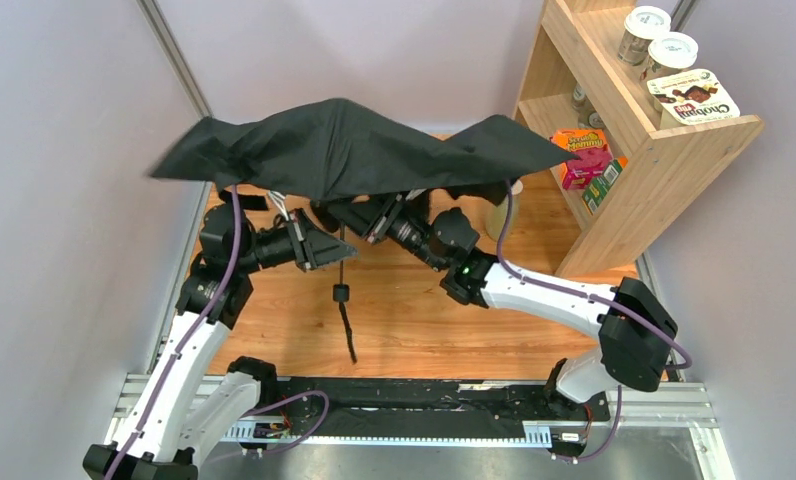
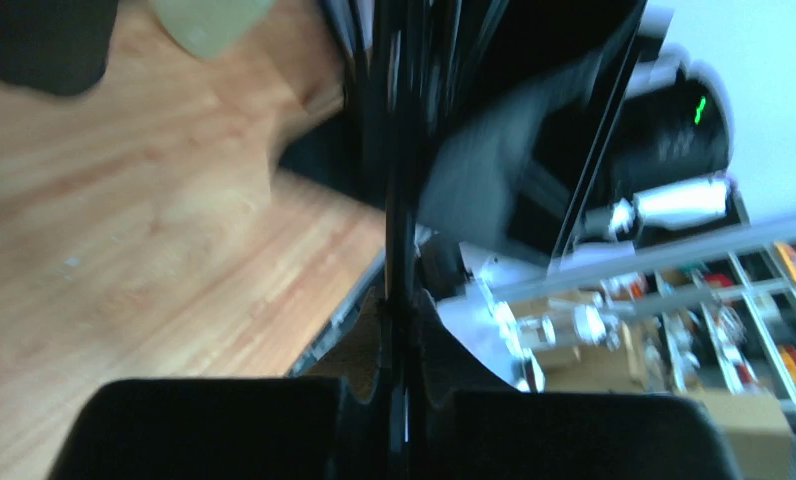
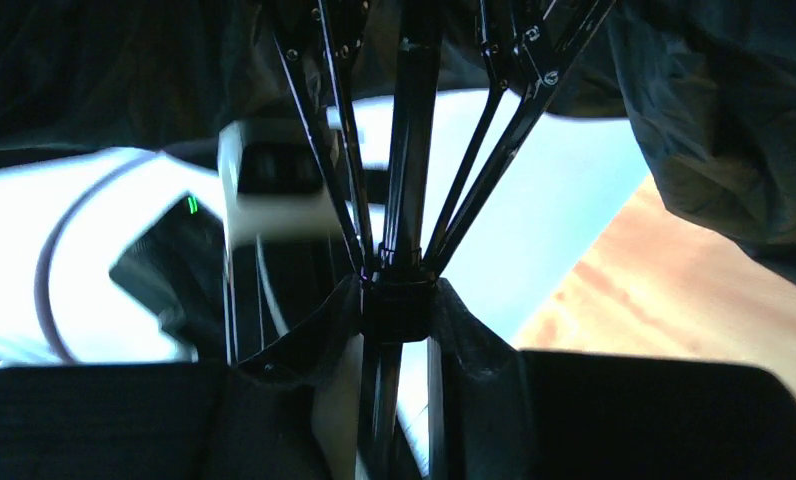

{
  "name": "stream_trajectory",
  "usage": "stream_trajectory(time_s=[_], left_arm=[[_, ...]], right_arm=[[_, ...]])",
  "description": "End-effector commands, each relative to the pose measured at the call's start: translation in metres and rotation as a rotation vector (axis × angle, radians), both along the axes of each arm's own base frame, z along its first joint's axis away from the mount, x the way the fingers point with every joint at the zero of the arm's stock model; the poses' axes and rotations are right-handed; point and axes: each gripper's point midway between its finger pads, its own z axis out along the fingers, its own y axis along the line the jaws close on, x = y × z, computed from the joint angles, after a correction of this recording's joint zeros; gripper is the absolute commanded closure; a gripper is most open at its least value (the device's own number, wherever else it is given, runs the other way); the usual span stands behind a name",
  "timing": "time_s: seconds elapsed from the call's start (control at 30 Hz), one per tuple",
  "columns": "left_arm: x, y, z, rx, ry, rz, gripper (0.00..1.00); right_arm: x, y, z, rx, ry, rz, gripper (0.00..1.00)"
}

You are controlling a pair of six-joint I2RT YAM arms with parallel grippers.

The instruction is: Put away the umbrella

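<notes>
Left fingers (image 2: 406, 400) were pinched on the thin shaft, right fingers (image 3: 399, 330) on the runner, so the black fabric folding umbrella (image 1: 354, 145) could be collapsed.

The umbrella (image 1: 354, 150) canopy is behind both hands; wooden shelf (image 1: 624, 150) stands right.

I see a wooden table (image 1: 414, 320) carrying a wooden shelf unit (image 1: 664, 170) at its far right. The shelf's top board holds two jars (image 1: 659, 40) and a chocolate box (image 1: 696, 97); a pink box (image 1: 584, 155) sits lower down.
</notes>
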Motion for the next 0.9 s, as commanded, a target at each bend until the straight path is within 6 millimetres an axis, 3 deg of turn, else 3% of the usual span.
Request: stream_trajectory(time_s=[0.0, 0.13, 0.17, 0.23, 0.3, 0.37, 0.4, 0.5, 0.53, 0.57, 0.67, 0.77, 0.87], left_arm=[[0.043, 0.028, 0.096, -0.047, -0.365, 0.282, 1.0], [0.043, 0.036, 0.096, 0.045, -0.375, 0.317, 1.0], [0.041, 0.035, 0.098, 0.036, -0.386, 0.314, 1.0], [0.035, 0.029, 0.097, -0.021, -0.383, 0.276, 1.0], [0.025, 0.023, 0.088, -0.08, -0.354, 0.221, 1.0], [0.022, 0.022, 0.07, -0.091, -0.299, 0.21, 0.96], [0.02, 0.022, 0.056, -0.082, -0.265, 0.21, 0.74], [0.007, 0.022, 0.009, -0.012, -0.15, 0.174, 0.32], [-0.001, 0.024, 0.006, -0.004, -0.163, 0.174, 0.31], [-0.004, 0.028, -0.016, 0.049, -0.12, 0.191, 0.31], [-0.033, 0.038, -0.043, 0.104, -0.083, 0.203, 0.31], [-0.056, 0.042, -0.053, 0.133, -0.107, 0.174, 0.33], [-0.071, 0.051, -0.06, 0.192, -0.104, 0.198, 0.46]], right_arm=[[-0.087, 0.032, -0.063, -0.089, 0.094, 0.303, 1.0], [-0.107, 0.03, -0.075, -0.124, 0.091, 0.331, 1.0], [-0.1, 0.026, -0.073, -0.124, 0.079, 0.298, 1.0], [-0.06, 0.013, -0.06, -0.104, 0.061, 0.198, 1.0], [-0.032, 0.009, -0.037, -0.076, 0.027, 0.205, 1.0], [-0.018, 0.01, -0.017, -0.064, -0.007, 0.206, 1.0], [-0.013, 0.01, -0.008, -0.073, -0.034, 0.194, 1.0], [0.003, 0.009, 0.011, -0.08, -0.083, 0.151, 1.0], [0.011, 0.006, 0.014, -0.087, -0.09, 0.133, 1.0], [0.018, 0.003, 0.019, -0.092, -0.091, 0.112, 1.0], [0.043, -0.005, 0.027, -0.087, -0.095, 0.093, 1.0], [0.065, -0.019, 0.029, -0.099, -0.092, 0.056, 1.0], [0.075, -0.031, 0.028, -0.105, -0.059, 0.056, 1.0]])
